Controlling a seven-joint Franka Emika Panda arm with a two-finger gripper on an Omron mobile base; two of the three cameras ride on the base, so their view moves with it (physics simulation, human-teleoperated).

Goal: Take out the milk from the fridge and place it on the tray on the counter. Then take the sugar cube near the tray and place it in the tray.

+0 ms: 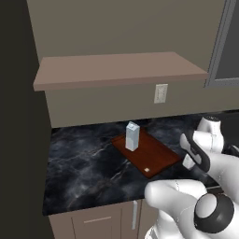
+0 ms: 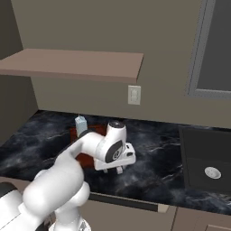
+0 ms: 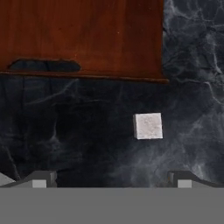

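Note:
The milk (image 1: 132,136) is a pale carton standing upright on the far part of the reddish-brown tray (image 1: 154,156), which lies on the black veined counter (image 1: 84,163). The carton's top (image 2: 81,122) also peeks out behind my arm. In the hand view the tiny white sugar cube (image 3: 148,126) rests on the counter (image 3: 87,127), just off the tray's (image 3: 83,35) edge. My gripper (image 3: 111,181) hovers above it, open and holding nothing, with the cube nearer the right fingertip (image 3: 181,179). The gripper (image 1: 188,162) (image 2: 118,170) points down at the tray's right side. A tall dark block (image 1: 18,116) at the left may be the fridge; I cannot tell.
A brown wall shelf (image 1: 116,70) hangs over the counter, with a light wall socket (image 1: 161,93) under it. A grey-framed dark panel (image 2: 212,54) is at the upper right. A dark sink with a round drain (image 2: 212,172) lies to the right. Brown cabinets (image 1: 98,219) run below.

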